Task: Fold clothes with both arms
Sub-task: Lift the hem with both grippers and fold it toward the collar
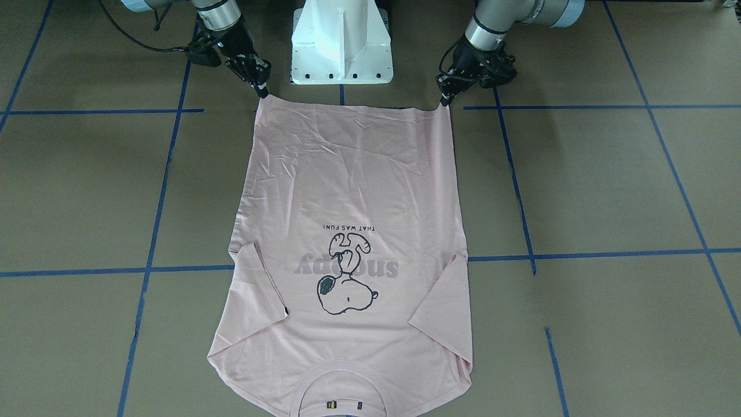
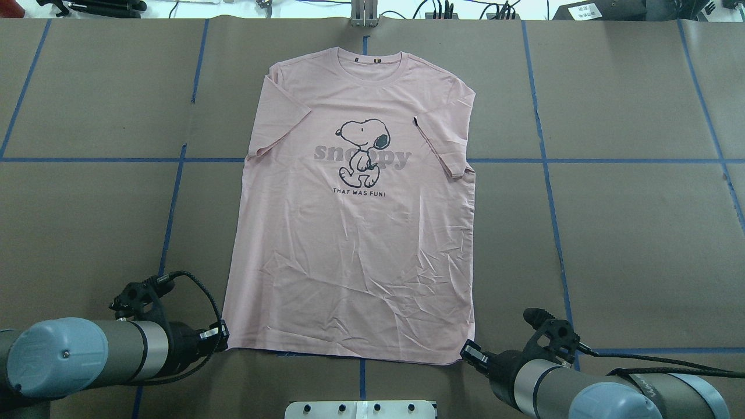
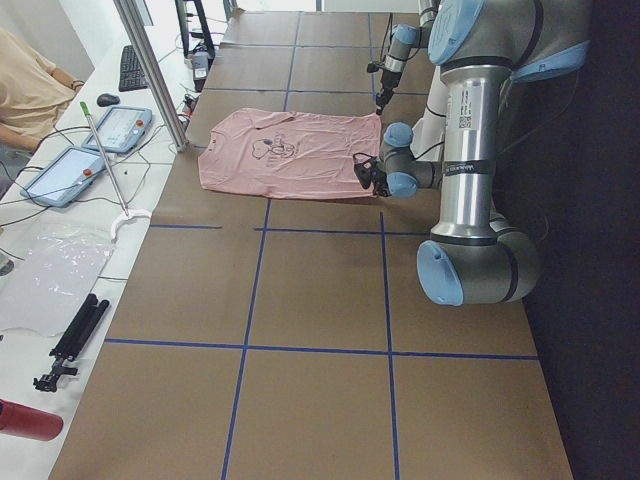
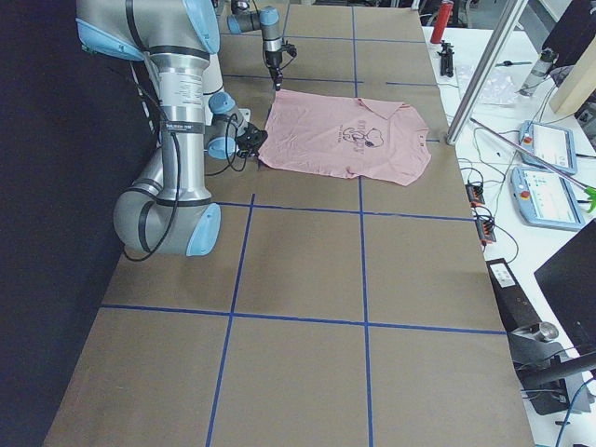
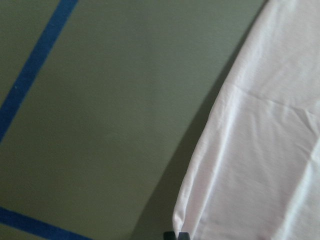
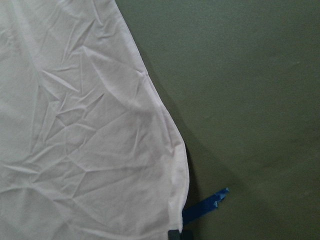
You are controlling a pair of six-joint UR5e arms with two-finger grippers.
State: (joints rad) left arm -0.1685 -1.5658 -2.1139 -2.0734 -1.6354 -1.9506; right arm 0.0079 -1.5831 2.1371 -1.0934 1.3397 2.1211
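On the brown desk, the left pincer and right pincer each pinch a hem corner of the flat pink T-shirt.

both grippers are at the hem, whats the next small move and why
Probably lift both hem corners slightly, together. The left gripper and right gripper look pinched on the pink T-shirt's corners, and it lies flat with sleeves folded in, ready to fold toward the collar.

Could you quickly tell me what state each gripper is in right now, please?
Left gripper: closed, pinching a hem corner of the T-shirt.
Right gripper: closed, pinching the other hem corner.
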